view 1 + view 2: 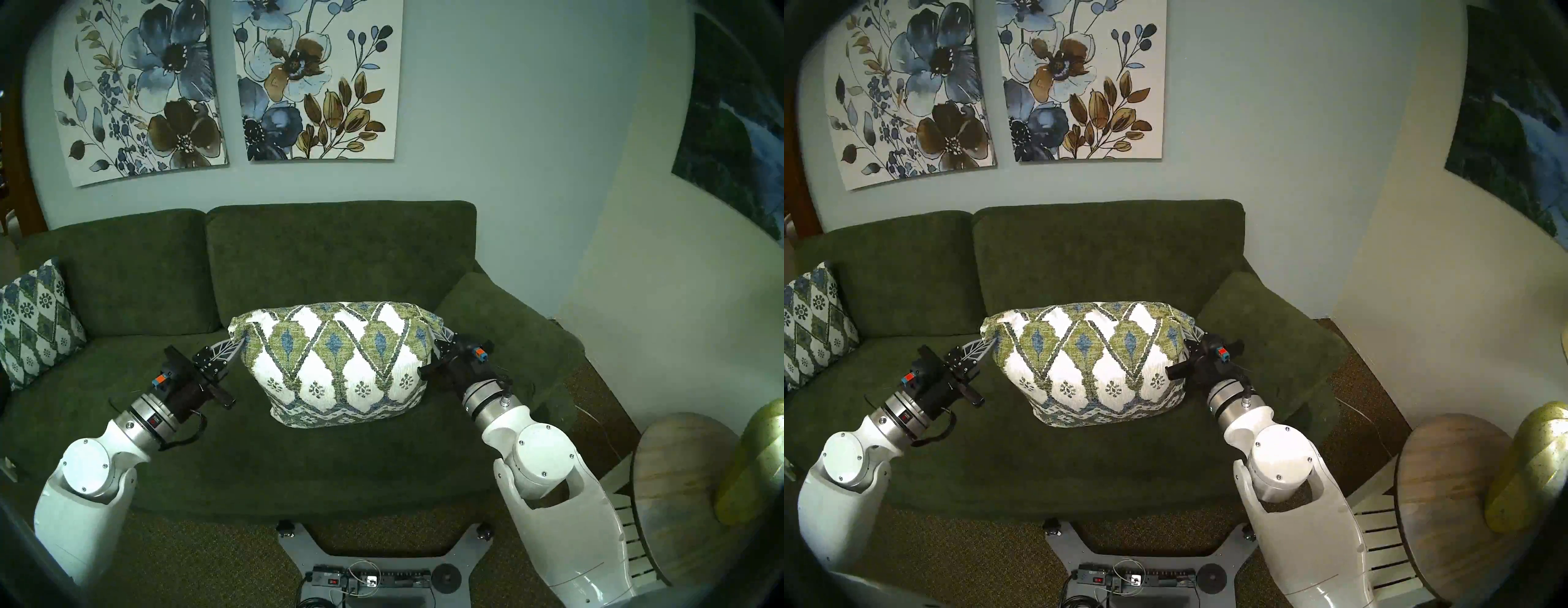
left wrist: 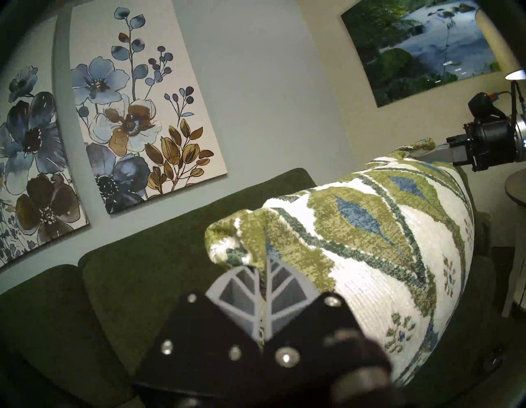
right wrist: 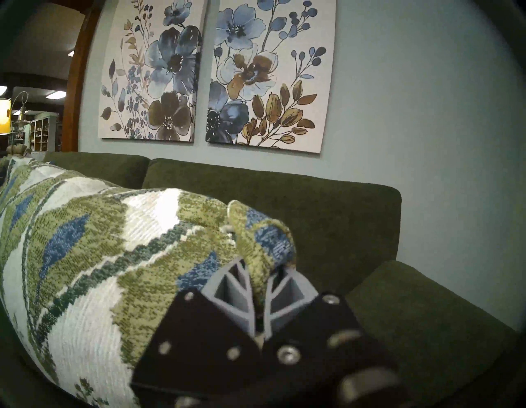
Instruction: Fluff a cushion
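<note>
Head view: we are holding the cushion (image 1: 335, 361) by its two upper corners over the sofa (image 1: 339, 254).
Left gripper (image 1: 236, 344) and right gripper (image 1: 439, 335) are each pinching a corner; the cushion's long axis is spanning between them, equally near both arms.

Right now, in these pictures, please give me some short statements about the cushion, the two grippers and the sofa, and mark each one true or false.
1. The left gripper pinches an upper corner of the patterned cushion. True.
2. The right gripper hangs open, away from the cushion. False: its jaws are shut on the other upper corner.
3. A second patterned cushion leans at the left end of the green sofa. True.
4. The held cushion is plain dark green. False: it is white with olive-green and blue zigzags and pointed ovals.
5. Two floral paintings hang on the wall above the sofa. True.
</note>
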Robot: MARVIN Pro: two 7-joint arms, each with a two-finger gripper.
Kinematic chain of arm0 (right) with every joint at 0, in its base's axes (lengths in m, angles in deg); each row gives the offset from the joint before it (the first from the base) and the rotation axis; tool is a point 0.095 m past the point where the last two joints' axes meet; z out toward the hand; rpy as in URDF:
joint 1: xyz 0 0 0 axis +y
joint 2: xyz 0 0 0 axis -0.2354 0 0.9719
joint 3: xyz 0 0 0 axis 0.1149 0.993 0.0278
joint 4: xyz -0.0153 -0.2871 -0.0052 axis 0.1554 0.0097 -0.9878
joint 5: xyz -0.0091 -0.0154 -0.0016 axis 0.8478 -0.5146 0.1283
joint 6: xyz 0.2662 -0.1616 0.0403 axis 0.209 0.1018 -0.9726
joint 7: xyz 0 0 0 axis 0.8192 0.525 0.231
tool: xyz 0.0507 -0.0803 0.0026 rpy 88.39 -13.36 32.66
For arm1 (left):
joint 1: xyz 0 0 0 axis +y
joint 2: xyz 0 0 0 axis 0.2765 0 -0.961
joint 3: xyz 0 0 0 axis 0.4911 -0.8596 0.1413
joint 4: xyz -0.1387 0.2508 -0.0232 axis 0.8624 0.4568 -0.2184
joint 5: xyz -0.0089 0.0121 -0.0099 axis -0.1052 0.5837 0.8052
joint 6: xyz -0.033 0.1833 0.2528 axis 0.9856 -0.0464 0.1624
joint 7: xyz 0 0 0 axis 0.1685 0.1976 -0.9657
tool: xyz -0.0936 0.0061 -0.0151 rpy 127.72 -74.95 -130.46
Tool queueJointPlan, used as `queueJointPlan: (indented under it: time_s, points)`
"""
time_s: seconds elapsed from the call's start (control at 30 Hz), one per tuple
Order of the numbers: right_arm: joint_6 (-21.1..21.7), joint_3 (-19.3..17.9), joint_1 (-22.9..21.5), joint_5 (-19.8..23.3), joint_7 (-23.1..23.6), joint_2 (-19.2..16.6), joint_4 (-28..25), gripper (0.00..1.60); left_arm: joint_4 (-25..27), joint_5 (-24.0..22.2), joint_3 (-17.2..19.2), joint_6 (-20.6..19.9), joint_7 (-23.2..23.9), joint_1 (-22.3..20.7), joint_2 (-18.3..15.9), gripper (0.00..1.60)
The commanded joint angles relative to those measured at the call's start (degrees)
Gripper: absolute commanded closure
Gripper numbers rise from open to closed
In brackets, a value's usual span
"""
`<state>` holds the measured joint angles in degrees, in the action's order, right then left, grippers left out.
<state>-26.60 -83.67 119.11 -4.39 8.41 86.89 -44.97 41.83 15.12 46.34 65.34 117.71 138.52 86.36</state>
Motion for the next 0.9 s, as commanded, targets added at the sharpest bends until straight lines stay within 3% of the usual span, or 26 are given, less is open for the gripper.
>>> queueJointPlan:
  time_s: [0.0, 0.43, 0.67, 0.8, 0.87]
  points:
    - [-0.5, -0.2, -4.7, 0.5, -1.0, 2.1, -6.8, 1.60, 6.3, -1.4, 2.5, 0.6, -0.7, -5.3, -1.9, 1.60]
    - [-0.9, -1.5, -12.1, 1.7, -2.6, 4.7, -14.1, 1.60, 15.1, -2.0, 8.8, 0.0, -2.0, -12.1, -6.1, 1.60]
    - [0.4, -1.6, -14.7, 2.3, -3.3, 5.7, -17.7, 1.60, 18.8, -3.1, 11.9, -2.1, -2.8, -13.3, -7.4, 1.60]
    - [6.9, -1.4, -11.5, 1.2, -4.7, 5.2, -20.4, 1.60, 20.0, -3.9, 12.5, -7.7, -3.0, -10.3, -7.2, 1.60]
    - [8.6, -1.3, -8.5, 0.0, -5.6, 4.3, -17.4, 1.60, 18.6, -3.5, 11.0, -9.1, -2.7, -7.6, -5.8, 1.60]
